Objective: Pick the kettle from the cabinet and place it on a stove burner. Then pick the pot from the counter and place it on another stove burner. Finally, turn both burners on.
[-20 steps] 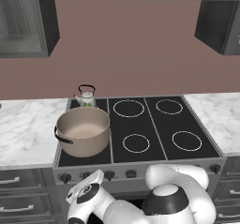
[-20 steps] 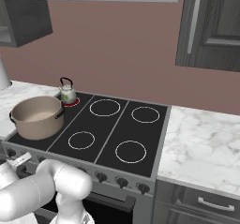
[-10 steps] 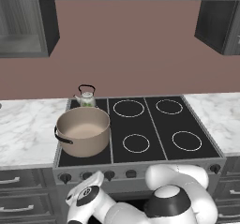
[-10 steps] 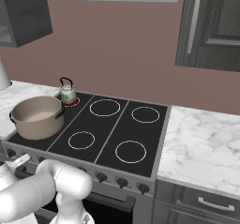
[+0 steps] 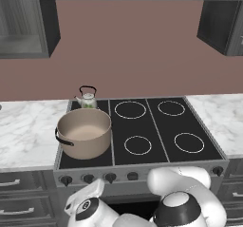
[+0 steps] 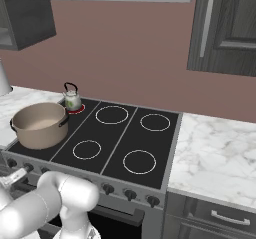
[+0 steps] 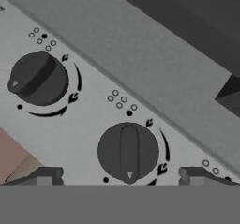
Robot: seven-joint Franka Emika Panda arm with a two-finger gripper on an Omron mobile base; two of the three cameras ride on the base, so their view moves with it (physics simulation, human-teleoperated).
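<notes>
The small floral kettle (image 5: 87,98) (image 6: 72,100) stands on the back left burner, with a red glow (image 6: 77,110) at its base. In front of it, the tan pot (image 5: 84,132) (image 6: 40,125) covers the front left burner of the black cooktop (image 5: 156,126). My gripper (image 7: 121,176) is open, low against the stove's front panel. Its fingertips (image 7: 47,175) flank a dark knob (image 7: 127,152) without touching it; that knob's pointer faces down. A second knob (image 7: 37,78) up and to the left is turned sideways. The hand (image 5: 85,200) sits below the knob row (image 5: 88,178).
White marble counter (image 5: 23,126) (image 6: 220,153) runs on both sides of the stove. The dark wall cabinet (image 6: 225,28) with its silver bar handle (image 6: 206,23) hangs at the right. Four ring burners (image 5: 137,145) are bare. Grey drawers (image 6: 225,218) lie below the counter.
</notes>
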